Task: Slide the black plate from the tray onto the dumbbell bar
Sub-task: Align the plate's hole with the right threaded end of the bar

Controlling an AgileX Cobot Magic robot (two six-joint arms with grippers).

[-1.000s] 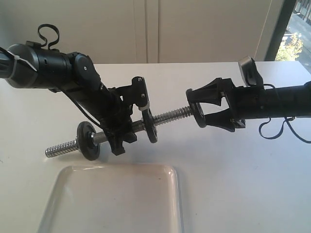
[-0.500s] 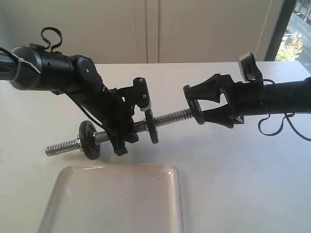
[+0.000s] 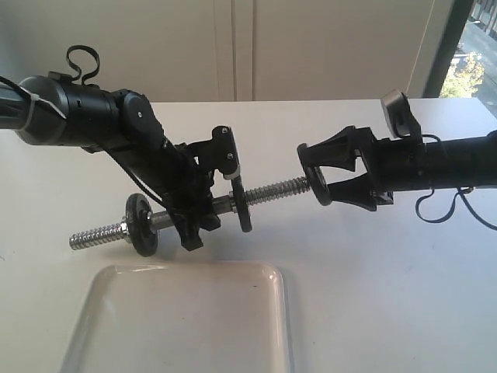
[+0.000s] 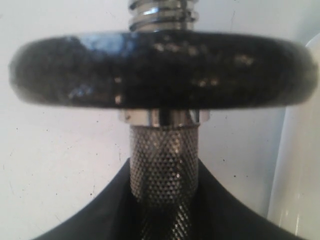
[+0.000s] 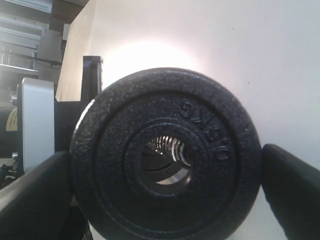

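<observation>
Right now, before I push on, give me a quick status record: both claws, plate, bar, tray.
left claw: shut on the bar at its knurled middle
right claw: shut on the plate, held upright by its rim
plate: at the bar's threaded end, hole lined up with the threads; how far on, cannot tell
bar: lifted off the table, tilted, two small discs already on it
tray: in the foreground, no plate on it

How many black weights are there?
3. An outer disc and an inner disc on the dumbbell bar, flanking the left gripper; the black plate in the right gripper at the bar's tip.
</observation>
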